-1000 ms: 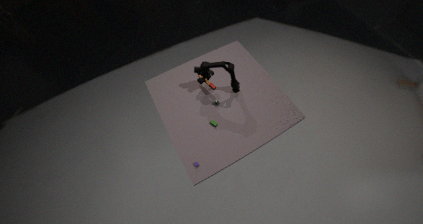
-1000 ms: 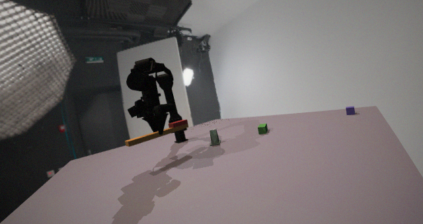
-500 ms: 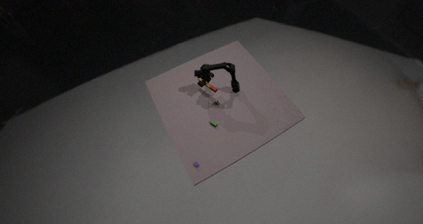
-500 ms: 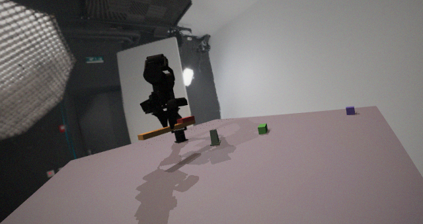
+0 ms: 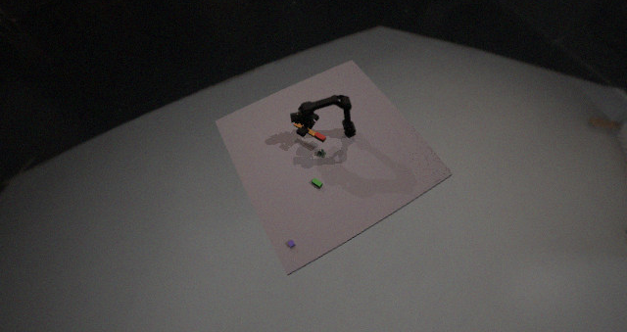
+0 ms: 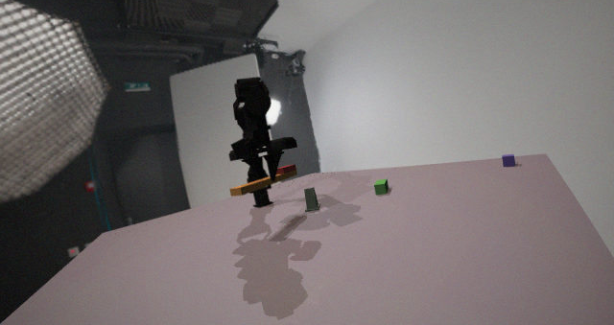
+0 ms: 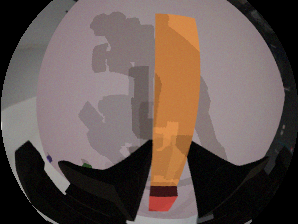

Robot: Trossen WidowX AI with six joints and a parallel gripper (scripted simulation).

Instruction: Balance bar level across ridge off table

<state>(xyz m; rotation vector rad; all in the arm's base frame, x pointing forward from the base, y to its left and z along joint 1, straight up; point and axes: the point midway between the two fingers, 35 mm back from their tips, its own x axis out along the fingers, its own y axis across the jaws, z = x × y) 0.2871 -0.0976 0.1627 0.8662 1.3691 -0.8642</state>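
Note:
The orange bar (image 5: pixel 312 132) (image 6: pixel 248 187) (image 7: pixel 177 75) has a red block (image 5: pixel 319 137) (image 6: pixel 287 169) (image 7: pixel 161 203) at one end. My gripper (image 5: pixel 307 130) (image 6: pixel 268 180) (image 7: pixel 170 144) is shut on the bar, nearer its red end. The bar hangs above the table, its shadow apart from it. It looks slanted in the exterior view; I cannot tell whether it is level. The small grey-green ridge (image 5: pixel 320 153) (image 6: pixel 311 199) stands upright on the table, apart from the bar and beyond its red end. I cannot make out the ridge in the wrist view.
A green block (image 5: pixel 316 182) (image 6: pixel 381 187) (image 7: pixel 87 165) lies on the pinkish table (image 5: pixel 274 195) (image 6: pixel 432 248), on the ridge's far side from the gripper. A small purple cube (image 5: pixel 291 244) (image 6: pixel 508 160) (image 7: pixel 49 158) lies farther off, near a table corner.

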